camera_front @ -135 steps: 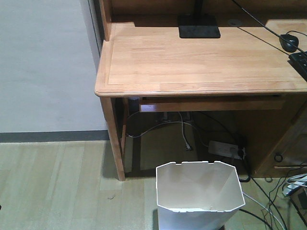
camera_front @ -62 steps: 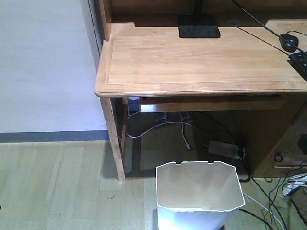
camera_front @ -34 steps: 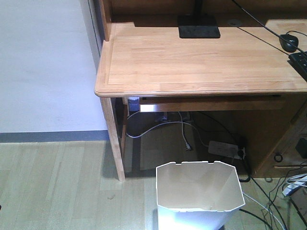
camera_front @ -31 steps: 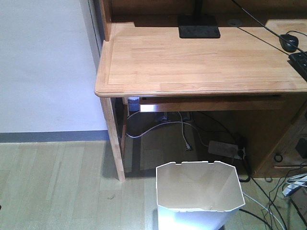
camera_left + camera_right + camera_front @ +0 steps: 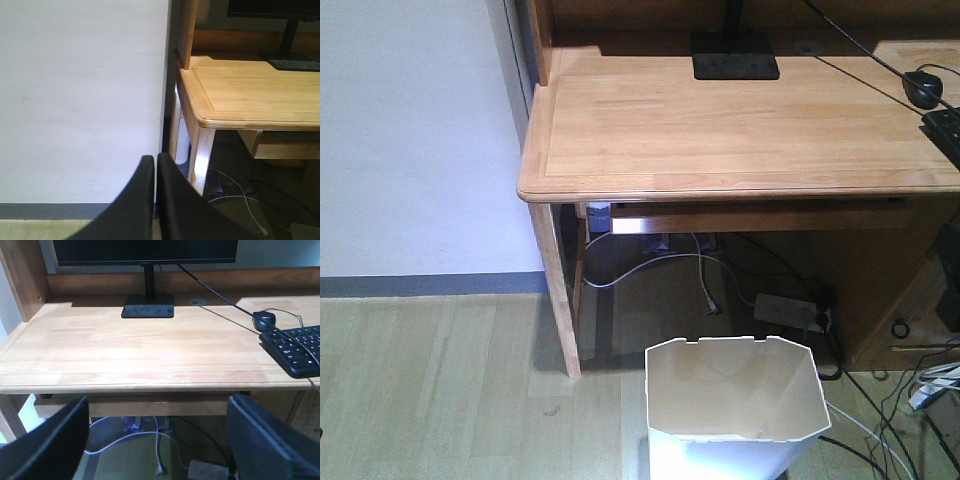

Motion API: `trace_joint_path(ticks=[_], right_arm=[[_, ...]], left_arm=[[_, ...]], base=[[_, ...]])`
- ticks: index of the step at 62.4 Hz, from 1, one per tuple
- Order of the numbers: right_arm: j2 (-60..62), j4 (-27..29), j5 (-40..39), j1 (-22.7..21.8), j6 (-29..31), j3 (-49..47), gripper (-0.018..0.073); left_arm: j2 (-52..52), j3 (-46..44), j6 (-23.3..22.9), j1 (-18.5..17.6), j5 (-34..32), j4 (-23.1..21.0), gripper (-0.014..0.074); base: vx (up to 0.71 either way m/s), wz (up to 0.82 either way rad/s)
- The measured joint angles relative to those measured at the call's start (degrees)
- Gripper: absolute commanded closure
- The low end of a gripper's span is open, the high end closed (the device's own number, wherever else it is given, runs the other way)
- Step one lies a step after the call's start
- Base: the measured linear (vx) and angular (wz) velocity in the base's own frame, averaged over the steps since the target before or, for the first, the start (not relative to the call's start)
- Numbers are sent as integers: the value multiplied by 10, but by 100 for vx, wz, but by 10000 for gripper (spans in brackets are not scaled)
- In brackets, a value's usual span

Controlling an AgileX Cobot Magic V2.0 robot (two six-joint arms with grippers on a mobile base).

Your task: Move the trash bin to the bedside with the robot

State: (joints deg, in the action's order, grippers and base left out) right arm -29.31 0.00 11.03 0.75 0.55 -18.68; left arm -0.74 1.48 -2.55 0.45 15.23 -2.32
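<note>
My left gripper [image 5: 154,159] had its two black fingers pressed together with nothing between them, and it pointed at a white wall [image 5: 80,100] just beside the left corner of the desk [image 5: 250,90]. My right gripper [image 5: 157,407] stood wide open and held nothing; its fingers framed the desk's front edge, with a monitor stand [image 5: 148,306], a mouse [image 5: 264,319] and a keyboard [image 5: 295,350] on top. The bin [image 5: 730,385] stood upright on the wooden floor [image 5: 440,390] in front of the desk, near its left leg [image 5: 557,290]. Under the desk behind it lay a power strip [image 5: 785,310] and loose cables [image 5: 660,262].
</note>
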Motion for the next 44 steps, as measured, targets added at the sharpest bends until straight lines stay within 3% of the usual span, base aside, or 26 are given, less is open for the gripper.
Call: trace_joint_path(ticks=[44], right_arm=[[-266,5,255,0,23,-195,31]], left_arm=[[0,0,0,0,0,0,602]], base=[[0,0]])
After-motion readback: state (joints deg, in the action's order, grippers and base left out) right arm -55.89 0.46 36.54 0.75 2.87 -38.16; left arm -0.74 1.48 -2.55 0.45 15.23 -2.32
